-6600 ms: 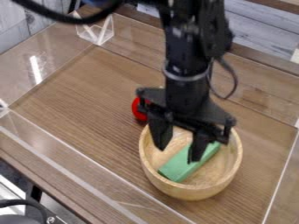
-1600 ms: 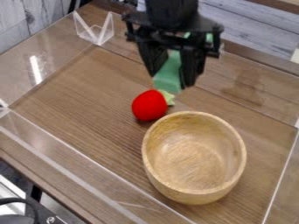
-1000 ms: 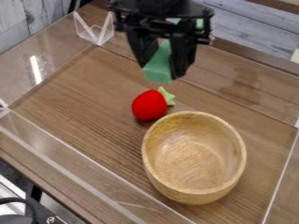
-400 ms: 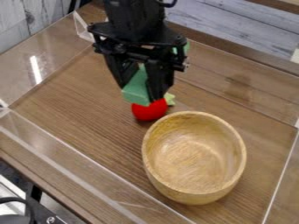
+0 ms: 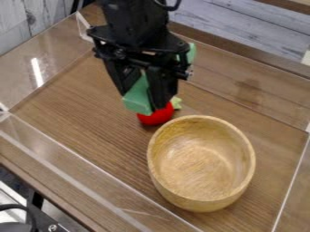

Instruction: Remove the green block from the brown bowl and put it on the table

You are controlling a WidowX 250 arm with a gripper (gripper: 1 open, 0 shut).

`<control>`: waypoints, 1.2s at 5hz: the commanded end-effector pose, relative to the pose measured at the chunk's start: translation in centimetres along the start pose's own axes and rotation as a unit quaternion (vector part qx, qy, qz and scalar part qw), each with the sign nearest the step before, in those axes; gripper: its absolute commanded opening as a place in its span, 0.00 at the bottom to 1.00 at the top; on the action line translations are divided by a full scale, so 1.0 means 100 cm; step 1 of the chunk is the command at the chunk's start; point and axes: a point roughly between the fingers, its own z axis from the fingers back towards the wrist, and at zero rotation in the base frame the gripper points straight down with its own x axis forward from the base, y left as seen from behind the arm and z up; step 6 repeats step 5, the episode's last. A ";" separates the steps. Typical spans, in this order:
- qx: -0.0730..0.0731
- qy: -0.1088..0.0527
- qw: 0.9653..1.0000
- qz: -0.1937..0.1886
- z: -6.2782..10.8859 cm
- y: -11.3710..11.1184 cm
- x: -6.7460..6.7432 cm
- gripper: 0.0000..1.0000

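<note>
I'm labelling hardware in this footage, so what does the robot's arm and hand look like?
The arm is all matte black, blocky in build. Its hand is black too, with a wide crossbar from which long, thin black fingers hang. A black cable loops at the top of the arm; no logos or markings can be made out here.

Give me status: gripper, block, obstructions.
Gripper shut on green block, held above table. Brown bowl empty. Strawberry toy directly beneath the block.

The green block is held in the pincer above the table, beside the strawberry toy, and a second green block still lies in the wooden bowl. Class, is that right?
Not quite. The camera view shows the wooden bowl empty. The rest holds: the pincer holds the green block above the table, by the strawberry toy.
</note>
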 end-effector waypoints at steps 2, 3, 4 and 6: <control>0.002 -0.011 1.000 -0.004 0.001 -0.015 0.001 0.00; 0.004 -0.007 1.000 -0.003 -0.008 -0.020 0.000 0.00; 0.004 -0.001 1.000 -0.005 -0.013 -0.022 -0.006 0.00; 0.004 -0.002 1.000 0.000 -0.012 -0.020 -0.009 0.00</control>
